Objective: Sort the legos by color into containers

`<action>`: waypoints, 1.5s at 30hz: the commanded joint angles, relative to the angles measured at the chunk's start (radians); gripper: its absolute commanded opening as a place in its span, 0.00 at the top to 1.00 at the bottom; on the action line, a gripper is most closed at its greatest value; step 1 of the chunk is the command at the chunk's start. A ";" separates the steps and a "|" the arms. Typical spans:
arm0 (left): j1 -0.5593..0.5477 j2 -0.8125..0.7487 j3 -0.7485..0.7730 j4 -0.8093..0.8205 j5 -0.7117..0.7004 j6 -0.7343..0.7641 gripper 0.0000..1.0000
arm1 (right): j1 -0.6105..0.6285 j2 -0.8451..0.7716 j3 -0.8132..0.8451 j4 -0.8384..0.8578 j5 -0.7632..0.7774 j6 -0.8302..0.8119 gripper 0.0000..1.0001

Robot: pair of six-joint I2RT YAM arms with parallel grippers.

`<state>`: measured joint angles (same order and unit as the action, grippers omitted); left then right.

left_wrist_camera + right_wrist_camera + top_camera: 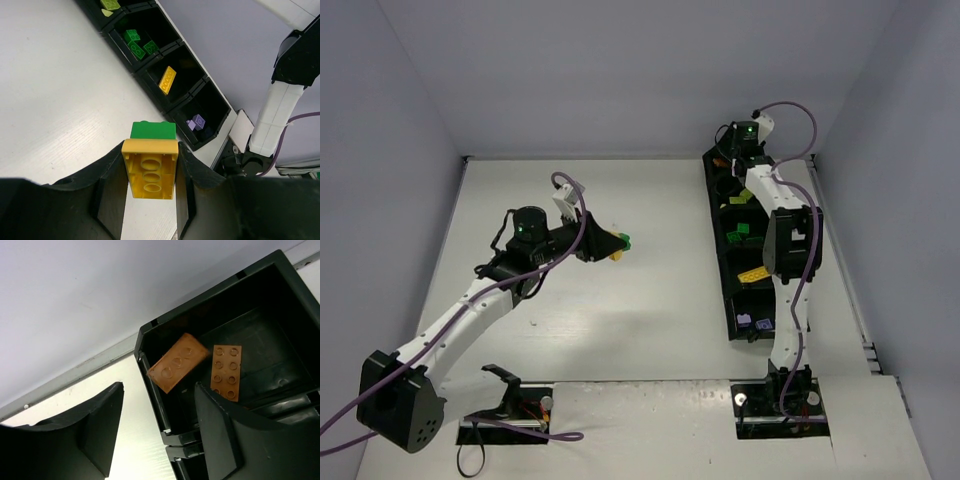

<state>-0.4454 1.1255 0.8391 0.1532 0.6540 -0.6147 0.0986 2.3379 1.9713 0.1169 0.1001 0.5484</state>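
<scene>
- Your left gripper (150, 150) is clamped on a yellow brick (150, 172), underside showing; a green brick (153, 130) is stuck on its far end, at 12 o'clock.
- The stacked pair hangs above the white table (620, 330), well apart from the tray (150, 92) at 3 o'clock.
- Tray, near end to far: lilac bricks (196, 122), one yellow plate (167, 80), green bricks (136, 44), lime bricks (110, 4).
- The right arm (790, 250) runs over the tray and hides part of it from above.
- Your right gripper (159, 400) is at the tray's 12 o'clock end, jaws spread and holding nothing; two orange-brown bricks (177, 362) lie inside.
- Grey walls (620, 80) surround the table.
</scene>
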 commanded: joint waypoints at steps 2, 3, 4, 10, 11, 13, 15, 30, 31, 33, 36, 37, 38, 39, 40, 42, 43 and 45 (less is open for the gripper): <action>0.004 -0.001 0.043 0.055 0.007 0.018 1.00 | -0.007 -0.061 0.034 0.072 -0.022 -0.019 0.42; 0.002 0.006 0.048 0.057 0.010 0.018 1.00 | -0.005 -0.071 0.023 0.070 -0.031 -0.024 0.41; 0.004 0.010 0.051 0.065 0.012 0.018 1.00 | -0.005 -0.083 0.014 0.070 -0.036 -0.028 0.41; 0.002 0.057 0.087 0.149 0.056 0.010 1.00 | -0.005 -0.245 -0.113 0.081 -0.296 -0.073 0.48; 0.002 0.065 0.095 0.163 0.064 0.006 1.00 | -0.004 -0.297 -0.133 0.081 -0.344 -0.076 0.50; 0.002 0.094 0.120 0.192 0.079 0.001 1.00 | -0.002 -0.351 -0.210 0.081 -0.433 -0.076 0.50; 0.001 0.120 0.147 0.229 0.116 0.029 1.00 | 0.003 -0.493 -0.329 0.081 -0.602 -0.041 0.49; -0.018 0.051 0.216 0.029 0.091 0.674 1.00 | 0.107 -0.850 -0.663 0.030 -1.043 0.093 0.22; -0.019 0.048 0.212 0.034 0.093 0.703 1.00 | 0.115 -0.858 -0.675 0.021 -1.057 0.094 0.22; -0.032 0.042 0.207 0.043 0.093 0.740 1.00 | 0.138 -0.879 -0.684 0.020 -1.091 0.097 0.21; -0.059 0.037 0.201 0.060 0.095 0.774 1.00 | 0.171 -0.897 -0.692 0.020 -1.109 0.104 0.21; -0.067 0.037 0.196 0.068 0.090 0.800 1.00 | 0.180 -0.897 -0.693 0.020 -1.114 0.108 0.21; -0.084 0.034 0.193 0.075 0.085 0.808 1.00 | 0.193 -0.897 -0.692 0.021 -1.122 0.110 0.21; -0.091 0.034 0.190 0.086 0.076 0.817 1.00 | 0.199 -0.899 -0.692 0.021 -1.134 0.111 0.21; -0.098 0.034 0.186 0.107 0.073 0.820 1.00 | 0.204 -0.896 -0.692 0.020 -1.137 0.110 0.21; -0.114 0.039 0.183 0.131 0.073 0.820 1.00 | 0.210 -0.899 -0.701 0.021 -1.143 0.114 0.21; -0.119 0.040 0.181 0.152 0.070 0.820 1.00 | 0.211 -0.899 -0.704 0.021 -1.143 0.113 0.21; -0.136 0.046 0.176 0.186 0.050 0.823 1.00 | 0.217 -0.897 -0.709 0.021 -1.165 0.114 0.22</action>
<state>-0.5632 1.1984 1.0019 0.1970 0.7200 0.1612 0.3088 1.4788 1.2655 0.0864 -0.9989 0.6525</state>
